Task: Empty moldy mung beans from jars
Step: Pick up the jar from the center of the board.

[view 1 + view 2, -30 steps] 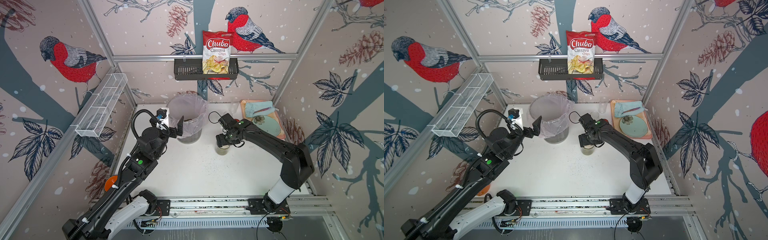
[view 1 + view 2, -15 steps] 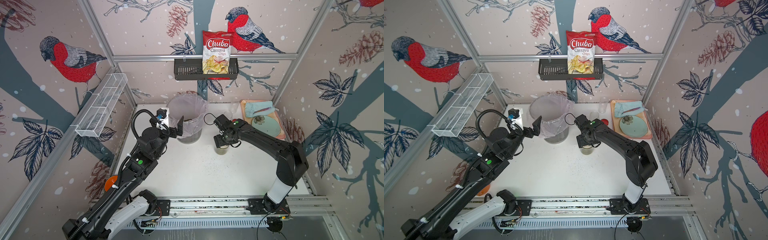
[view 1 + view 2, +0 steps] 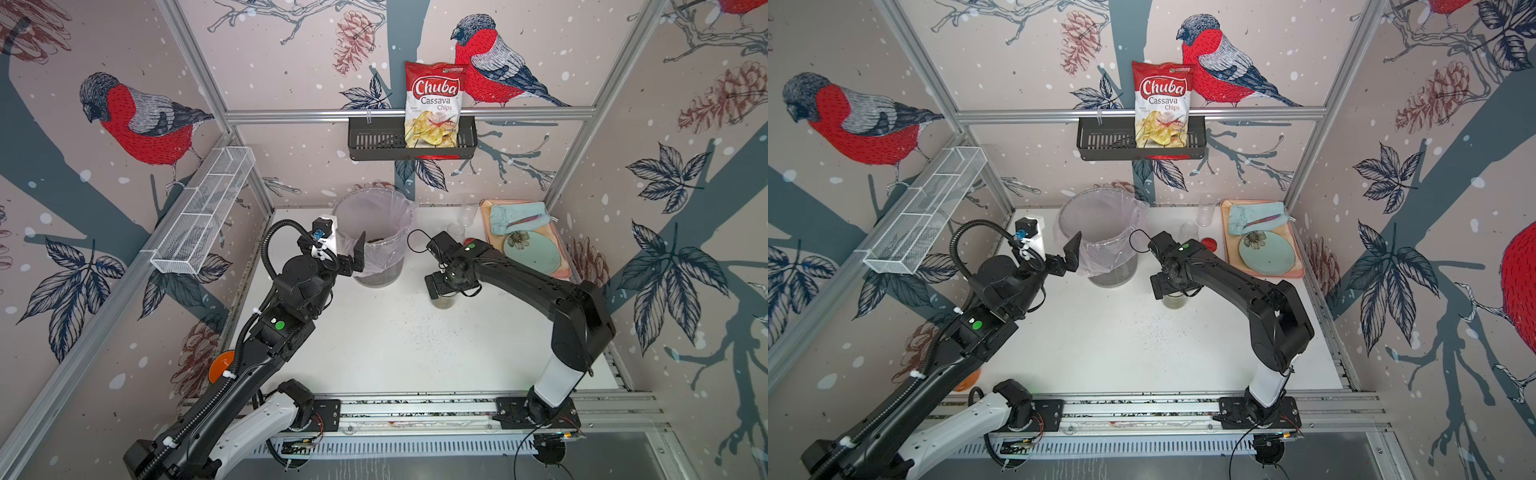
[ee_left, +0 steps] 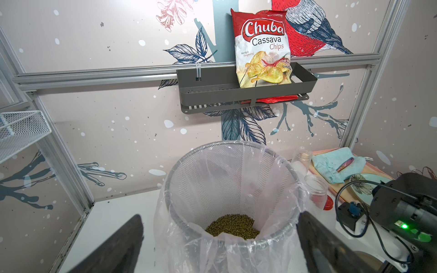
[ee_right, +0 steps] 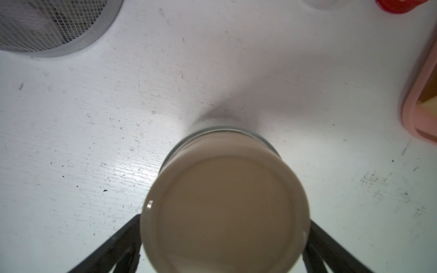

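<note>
Beige lid (image 5: 224, 212) tops one jar (image 5: 227, 134) upright near the one bin (image 4: 179, 165); your right gripper (image 3: 441, 293) straddles it, jaws wide, grip unclear. A second jar (image 3: 455, 230) and third jar (image 3: 469, 210) stand by one red lid (image 3: 469, 242). Your left gripper (image 4: 220, 219), wide open, empty, faces the bin's beans (image 4: 233, 228).

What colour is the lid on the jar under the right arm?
Beige lid; clearest in the right wrist view.

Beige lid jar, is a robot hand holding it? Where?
It cannot be told. The right gripper straddles the beige lid, but contact is unclear. The left gripper is open and empty.
</note>
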`<action>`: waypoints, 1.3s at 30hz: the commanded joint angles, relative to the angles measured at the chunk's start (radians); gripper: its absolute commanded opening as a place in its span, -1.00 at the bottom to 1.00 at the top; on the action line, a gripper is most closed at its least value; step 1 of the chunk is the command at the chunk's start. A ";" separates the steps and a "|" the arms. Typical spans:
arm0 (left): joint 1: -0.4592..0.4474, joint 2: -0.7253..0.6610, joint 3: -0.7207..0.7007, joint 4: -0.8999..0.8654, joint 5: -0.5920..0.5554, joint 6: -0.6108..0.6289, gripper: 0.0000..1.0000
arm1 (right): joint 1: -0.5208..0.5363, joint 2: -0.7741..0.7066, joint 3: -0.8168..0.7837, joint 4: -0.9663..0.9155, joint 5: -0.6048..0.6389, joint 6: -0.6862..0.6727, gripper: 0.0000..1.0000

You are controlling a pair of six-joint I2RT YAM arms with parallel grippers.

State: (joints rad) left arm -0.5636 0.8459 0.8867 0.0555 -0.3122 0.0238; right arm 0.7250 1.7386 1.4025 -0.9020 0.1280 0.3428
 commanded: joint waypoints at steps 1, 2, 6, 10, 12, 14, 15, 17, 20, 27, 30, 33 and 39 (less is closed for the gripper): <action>0.001 -0.004 0.000 0.015 -0.005 -0.006 0.97 | 0.000 -0.002 0.012 -0.019 -0.016 0.001 0.99; 0.001 -0.004 0.000 0.015 -0.005 -0.006 0.97 | -0.001 0.002 0.013 -0.019 -0.016 -0.001 0.99; 0.001 -0.010 -0.004 0.017 -0.003 -0.004 0.97 | -0.004 0.024 0.013 -0.014 -0.019 -0.008 0.99; 0.001 -0.014 -0.012 0.023 -0.011 -0.004 0.97 | -0.017 0.033 0.012 -0.002 -0.029 -0.009 0.99; 0.001 -0.010 -0.011 0.021 -0.016 -0.004 0.98 | -0.021 0.039 0.011 0.001 -0.032 -0.013 0.99; 0.001 -0.007 -0.011 0.019 -0.012 -0.005 0.97 | -0.024 0.043 0.008 0.008 -0.034 -0.014 0.99; 0.001 -0.007 -0.011 0.019 -0.011 -0.005 0.98 | -0.025 0.045 0.006 0.009 -0.037 -0.016 0.99; 0.001 -0.008 -0.012 0.021 -0.007 -0.004 0.97 | -0.029 0.048 0.002 0.018 -0.042 -0.016 0.99; 0.001 -0.010 -0.014 0.023 -0.006 -0.001 0.97 | -0.035 0.047 -0.005 0.034 -0.060 -0.018 1.00; 0.001 -0.010 -0.017 0.024 -0.007 -0.002 0.98 | -0.044 0.054 -0.009 0.047 -0.072 -0.021 0.94; 0.000 -0.011 -0.017 0.025 -0.007 0.002 0.97 | -0.046 0.059 -0.013 0.049 -0.073 -0.021 0.90; 0.001 -0.013 -0.017 0.024 -0.011 0.001 0.97 | -0.048 0.058 -0.016 0.048 -0.076 -0.022 0.85; 0.001 -0.013 -0.020 0.028 -0.011 0.002 0.97 | -0.049 0.050 -0.014 0.040 -0.075 -0.022 0.65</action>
State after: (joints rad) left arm -0.5636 0.8356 0.8700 0.0563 -0.3149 0.0269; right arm 0.6758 1.7973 1.3872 -0.8608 0.0509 0.3317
